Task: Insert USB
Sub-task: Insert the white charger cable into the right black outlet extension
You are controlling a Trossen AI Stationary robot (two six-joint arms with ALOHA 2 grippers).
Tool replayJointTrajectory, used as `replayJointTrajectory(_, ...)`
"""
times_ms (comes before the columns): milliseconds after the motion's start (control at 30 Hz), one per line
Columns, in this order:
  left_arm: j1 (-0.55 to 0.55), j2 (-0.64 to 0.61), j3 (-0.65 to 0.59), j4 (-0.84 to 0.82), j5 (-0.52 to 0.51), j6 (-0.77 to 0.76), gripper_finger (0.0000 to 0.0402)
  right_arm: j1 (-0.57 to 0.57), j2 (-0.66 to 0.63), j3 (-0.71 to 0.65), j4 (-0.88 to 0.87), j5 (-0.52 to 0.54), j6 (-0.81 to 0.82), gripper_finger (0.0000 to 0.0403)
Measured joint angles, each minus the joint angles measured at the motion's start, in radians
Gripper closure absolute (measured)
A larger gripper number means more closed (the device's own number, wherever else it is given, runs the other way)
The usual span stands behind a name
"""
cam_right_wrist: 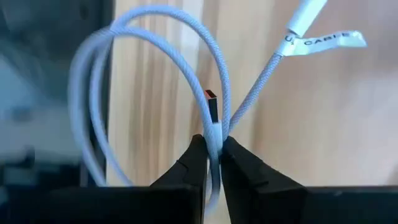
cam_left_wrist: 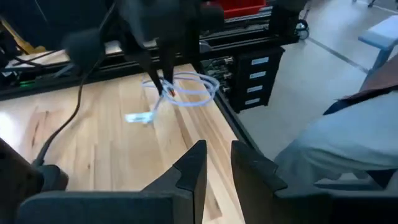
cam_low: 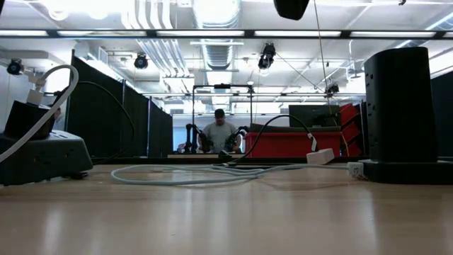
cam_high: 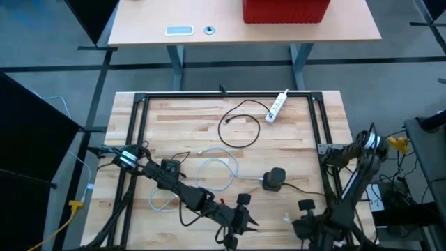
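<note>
Where the right gripper [cam_right_wrist: 212,155] pinches the USB cable [cam_right_wrist: 214,124], a tag [cam_right_wrist: 326,40] reads "CABLE".

Pale wooden desk [cam_high: 139,28] across the upper frame of the high view, bearing a red plastic bin [cam_high: 286,10] at top centre-right, a flat light-blue rectangular device [cam_high: 179,30] and a small round silver disc [cam_high: 210,30] just beside it. Seated person [cam_low: 220,132] far off, mid-frame in the low view.

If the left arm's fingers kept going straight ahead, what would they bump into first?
Probably the white cable looped above the wooden table, where the right gripper pinches it. The left gripper aims roughly that way, but depth is hard to judge.
</note>
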Motion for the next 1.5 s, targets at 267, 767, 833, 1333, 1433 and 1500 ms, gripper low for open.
replayJointTrajectory(267,0.008,-0.021,-0.085,0.029,-0.076,0.031,0.0359,-0.069,-0.159,-0.011,0.014,0.218,-0.102,0.0384)
replayJointTrajectory(767,0.062,-0.324,-0.454,0.221,-0.120,0.140,0.0363,-0.398,-0.202,0.009,0.148,0.235,-0.535,0.0384)
replayJointTrajectory(833,0.075,-0.338,-0.499,0.252,-0.119,0.171,0.0363,-0.460,-0.202,0.000,0.162,0.235,-0.588,0.0384)
replayJointTrajectory(1333,0.178,-0.567,-0.863,0.527,-0.125,0.234,0.0363,-0.733,-0.201,-0.046,0.440,0.188,-0.891,0.0396)
replayJointTrajectory(1433,0.178,-0.590,-0.865,0.528,-0.134,0.257,0.0363,-0.767,-0.201,-0.065,0.559,0.189,-0.965,0.0398)
replayJointTrajectory(1500,0.176,-0.584,-0.847,0.527,-0.169,0.271,0.0363,-0.786,-0.201,-0.078,0.653,0.189,-1.003,0.0398)
